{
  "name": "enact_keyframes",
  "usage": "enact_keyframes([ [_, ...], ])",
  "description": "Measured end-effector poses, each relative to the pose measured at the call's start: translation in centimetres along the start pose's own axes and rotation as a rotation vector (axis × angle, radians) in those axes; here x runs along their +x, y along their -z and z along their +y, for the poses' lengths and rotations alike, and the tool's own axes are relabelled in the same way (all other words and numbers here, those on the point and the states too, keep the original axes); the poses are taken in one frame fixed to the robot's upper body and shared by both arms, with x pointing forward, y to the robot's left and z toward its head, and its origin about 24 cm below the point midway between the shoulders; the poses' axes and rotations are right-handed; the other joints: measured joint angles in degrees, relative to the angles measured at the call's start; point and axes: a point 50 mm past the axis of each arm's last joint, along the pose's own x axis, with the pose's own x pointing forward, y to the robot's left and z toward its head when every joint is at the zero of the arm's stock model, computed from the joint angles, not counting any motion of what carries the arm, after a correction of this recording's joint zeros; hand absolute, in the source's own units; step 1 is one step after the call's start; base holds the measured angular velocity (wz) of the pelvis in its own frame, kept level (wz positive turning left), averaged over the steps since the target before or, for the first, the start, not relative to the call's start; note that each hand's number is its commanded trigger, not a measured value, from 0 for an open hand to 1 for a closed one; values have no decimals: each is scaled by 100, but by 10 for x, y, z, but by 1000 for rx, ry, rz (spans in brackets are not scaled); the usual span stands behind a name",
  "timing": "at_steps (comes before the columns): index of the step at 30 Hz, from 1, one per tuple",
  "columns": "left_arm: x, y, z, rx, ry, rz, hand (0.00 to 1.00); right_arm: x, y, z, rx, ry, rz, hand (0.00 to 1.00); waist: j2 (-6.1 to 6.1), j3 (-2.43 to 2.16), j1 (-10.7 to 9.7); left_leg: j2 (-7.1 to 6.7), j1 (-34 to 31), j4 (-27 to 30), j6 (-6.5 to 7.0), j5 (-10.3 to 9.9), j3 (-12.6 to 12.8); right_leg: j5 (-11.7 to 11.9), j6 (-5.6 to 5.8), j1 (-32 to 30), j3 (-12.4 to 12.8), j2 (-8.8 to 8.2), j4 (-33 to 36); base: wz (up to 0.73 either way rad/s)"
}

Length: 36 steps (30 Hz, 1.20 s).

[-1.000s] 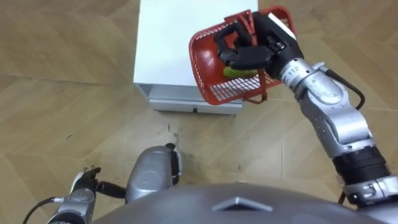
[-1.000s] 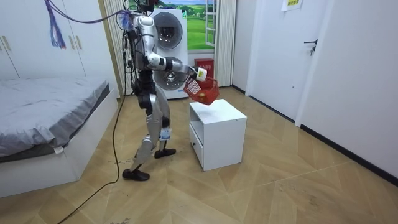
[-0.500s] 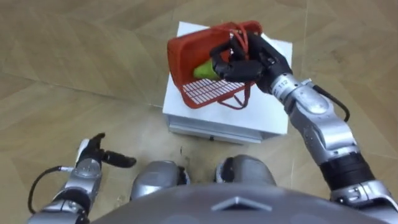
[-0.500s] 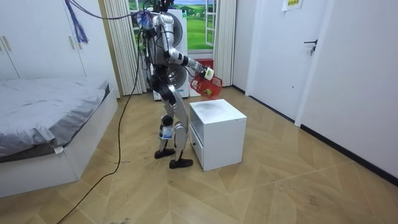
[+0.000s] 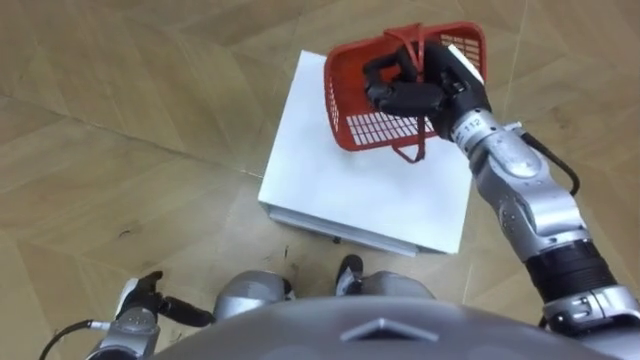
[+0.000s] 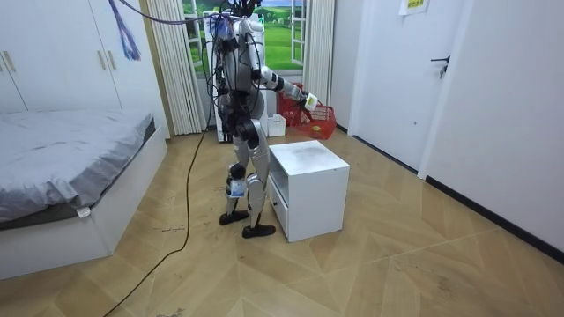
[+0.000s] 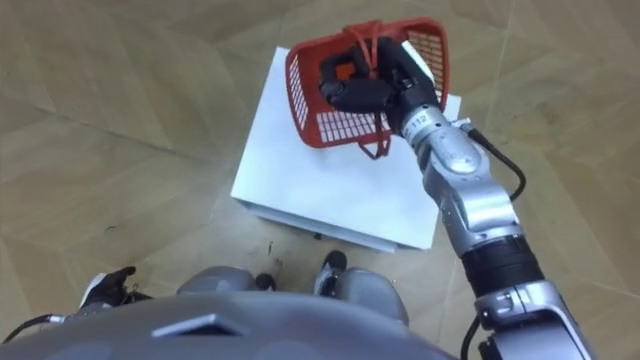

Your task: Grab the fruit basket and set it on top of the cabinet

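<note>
A red wire fruit basket [image 5: 400, 85] hangs tilted in the air above the far part of the white cabinet [image 5: 350, 190], its open side towards me. My right hand [image 5: 410, 92] is shut on the basket's thin red handles at the rim; it covers what lies inside. In the room view I stand close against the cabinet [image 6: 308, 189], right arm stretched out, with the basket [image 6: 319, 121] held above and behind the cabinet top. My left hand [image 5: 140, 305] hangs low at my side with relaxed fingers, holding nothing.
The cabinet has a drawer front [image 5: 340, 232] facing me. A bed [image 6: 70, 167] stands on the room view's left. A washing machine [image 6: 264, 62] and curtains are behind me, and a shut door [image 6: 392, 79] is on the right. Wooden floor lies all around.
I have stepped up to the cabinet and straightened. My right arm has carried the basket, still gripped, outward to above the cabinet's far side. The eye views shifted with me.
</note>
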Motion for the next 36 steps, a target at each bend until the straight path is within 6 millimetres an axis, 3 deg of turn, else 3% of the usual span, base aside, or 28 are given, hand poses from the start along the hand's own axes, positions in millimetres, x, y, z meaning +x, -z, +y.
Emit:
enact_keyframes([
  [9, -1, 4, -2, 21, 18, 26, 0, -2, 23, -11, 10, 72, 84, 100, 116, 68, -18, 3, -153, -44, 0, 0, 20, 43, -4, -171, -23, 35, -55, 0],
  [12, -1, 6, -4, 29, 24, 31, 0, -3, 24, -11, 11, 73, 89, 100, 147, 63, -27, 5, -280, 10, 0, 0, 8, 45, -9, -295, -12, 36, -31, 0],
  [15, -2, 9, -7, 46, 34, 38, 0, -7, 36, -13, 24, 87, 128, 100, 195, 29, -21, 8, -259, 29, 0, 0, 6, 45, -9, -271, -4, 40, -35, 0],
  [20, -3, 12, -7, 46, 36, 45, 0, -18, 54, -16, 39, 117, 192, 100, 236, 11, -13, 8, -263, 15, 0, 0, 10, 47, -9, -265, 0, 45, -74, 0],
  [21, -3, 14, -8, 47, 37, 48, 0, -21, 57, -16, 41, 120, 201, 84, 249, 4, -15, 8, -260, 15, 0, 0, 16, 47, -9, -265, 1, 47, -75, -4],
  [22, -3, 14, -8, 47, 37, 49, 0, -23, 59, -16, 43, 124, 202, 58, 264, -6, -13, 8, -256, 15, 0, 0, 19, 47, -9, -263, 2, 47, -74, -4],
  [23, -3, 15, -8, 46, 37, 49, 0, -24, 60, -16, 44, 125, 202, 6, 272, -10, -12, 8, -253, 15, 0, 0, 19, 48, -9, -260, 4, 48, -75, -3],
  [24, -3, 16, -8, 46, 38, 50, 0, -24, 61, -16, 46, 126, 200, 0, 286, -17, -13, 10, -244, 16, 0, 0, 19, 53, -13, -251, 8, 48, -77, 0],
  [31, -4, 18, -10, 55, 53, 53, 0, -26, 77, -11, 59, 123, 240, 0, 337, 1, -24, 18, -297, 8, 0, 0, 47, 112, -29, -298, 24, 40, -81, 0],
  [36, -6, 22, -11, 56, 67, 66, 0, -30, 87, -11, 63, 111, 287, 0, 357, -10, -20, 11, -429, 50, -1, 3, 61, 181, -41, -433, 23, 36, -63, -3],
])
